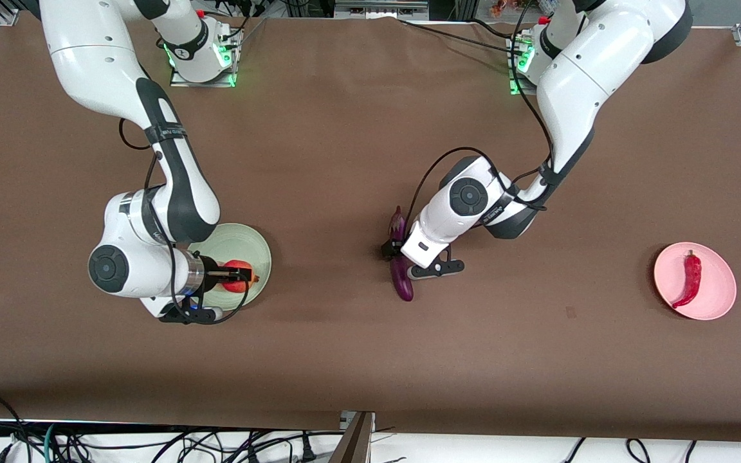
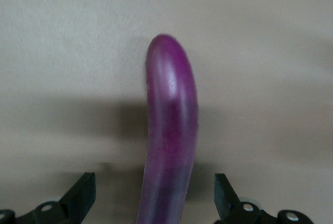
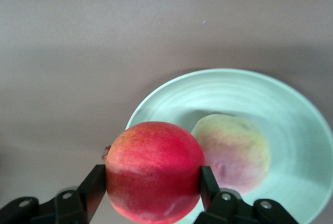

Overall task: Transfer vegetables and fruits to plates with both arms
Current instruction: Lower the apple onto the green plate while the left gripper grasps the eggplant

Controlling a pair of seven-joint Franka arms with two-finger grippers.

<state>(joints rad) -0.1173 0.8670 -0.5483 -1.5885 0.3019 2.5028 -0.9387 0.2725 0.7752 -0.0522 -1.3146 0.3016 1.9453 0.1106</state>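
Observation:
My right gripper (image 1: 237, 276) is shut on the bright red fruit (image 3: 155, 169), its fingers (image 3: 93, 187) pressed against both sides, over the nearer rim of the mint green plate (image 1: 242, 239). The yellowish-pink fruit (image 3: 234, 151) lies in that plate (image 3: 291, 109). The purple eggplant (image 1: 401, 283) lies on the table's middle. My left gripper (image 1: 393, 254) is low over it and open, its fingers (image 2: 83, 188) standing apart on either side of the eggplant (image 2: 169, 130) without touching it. The red chili pepper (image 1: 690, 278) lies in the pink plate (image 1: 723, 286) toward the left arm's end.
The brown table top (image 1: 345, 161) carries nothing else. Cables hang along its nearer edge (image 1: 216, 444), and a dark cable (image 1: 435, 164) loops off the left arm's wrist.

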